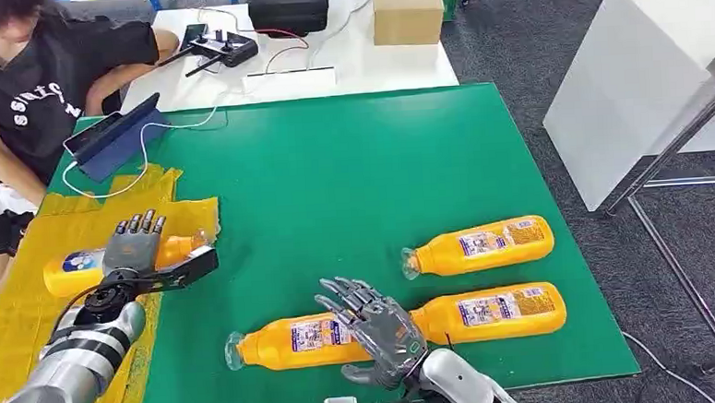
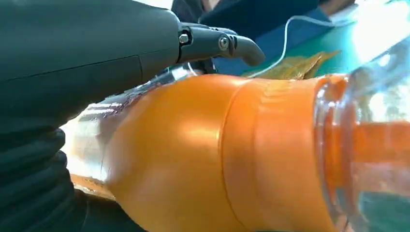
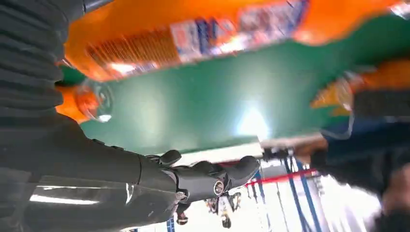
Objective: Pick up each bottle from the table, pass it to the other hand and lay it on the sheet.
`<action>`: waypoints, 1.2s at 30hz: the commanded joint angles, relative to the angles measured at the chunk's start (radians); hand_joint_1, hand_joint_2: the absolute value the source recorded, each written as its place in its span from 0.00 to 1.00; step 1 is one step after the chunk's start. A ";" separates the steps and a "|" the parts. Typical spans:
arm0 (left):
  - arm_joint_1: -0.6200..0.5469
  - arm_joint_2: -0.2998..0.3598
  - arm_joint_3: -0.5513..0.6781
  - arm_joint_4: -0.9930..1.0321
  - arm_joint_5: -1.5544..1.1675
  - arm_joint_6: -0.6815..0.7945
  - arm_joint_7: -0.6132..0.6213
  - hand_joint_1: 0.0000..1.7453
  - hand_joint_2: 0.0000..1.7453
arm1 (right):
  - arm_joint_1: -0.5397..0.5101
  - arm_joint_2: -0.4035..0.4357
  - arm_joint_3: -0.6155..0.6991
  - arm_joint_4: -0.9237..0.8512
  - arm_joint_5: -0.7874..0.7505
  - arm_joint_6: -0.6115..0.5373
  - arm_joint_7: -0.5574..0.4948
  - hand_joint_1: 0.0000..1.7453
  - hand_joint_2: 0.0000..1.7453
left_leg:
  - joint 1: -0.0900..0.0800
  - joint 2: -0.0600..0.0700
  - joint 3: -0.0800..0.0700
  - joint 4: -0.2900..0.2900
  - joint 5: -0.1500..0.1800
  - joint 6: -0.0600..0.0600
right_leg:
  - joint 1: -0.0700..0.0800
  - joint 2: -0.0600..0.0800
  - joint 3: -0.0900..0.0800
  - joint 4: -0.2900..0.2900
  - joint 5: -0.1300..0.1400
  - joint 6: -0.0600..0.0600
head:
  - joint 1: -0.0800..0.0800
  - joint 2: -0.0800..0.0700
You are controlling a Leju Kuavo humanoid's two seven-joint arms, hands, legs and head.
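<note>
This looks like a robotics lab or test room rather than a home or shop. A green mat (image 1: 353, 183) covers the worktop as a staged work surface, with a yellow sheet (image 1: 26, 302) taped along its left edge. Beyond the far edge stands a white table (image 1: 365, 67) carrying technical gear: a black equipment case (image 1: 288, 7), a handheld remote controller (image 1: 226, 50), a white power strip (image 1: 290, 78) with trailing cables, and a cardboard box (image 1: 407, 10). A tablet on a blue stand (image 1: 115, 136) sits at the far left corner, tended by a person (image 1: 15, 90). The floor is grey office carpet (image 1: 548, 34).
</note>
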 commanded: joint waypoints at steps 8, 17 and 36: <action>-0.021 -0.081 0.121 0.010 0.266 -0.138 -0.180 0.00 1.00 | -0.109 -0.058 0.080 0.202 0.045 0.040 0.098 0.00 1.00 | 0.001 -0.001 0.005 -0.001 0.000 -0.001 | 0.001 -0.001 0.006 -0.002 0.000 0.000 | 0.000 0.000; -0.002 -0.061 0.059 -0.108 0.410 -0.224 -0.191 0.00 1.00 | -0.130 -0.057 0.097 0.223 0.045 0.062 0.121 0.00 1.00 | 0.002 0.001 0.004 0.000 -0.001 0.000 | 0.002 0.000 0.005 -0.001 -0.001 0.000 | 0.000 0.000; 0.175 0.023 -0.127 -0.788 1.004 -0.432 -0.396 0.00 1.00 | -0.244 0.119 0.132 0.526 -0.003 0.095 0.098 0.00 0.00 | 0.002 0.003 0.002 0.000 -0.001 -0.001 | 0.002 0.001 0.001 -0.001 -0.001 -0.001 | 0.000 0.000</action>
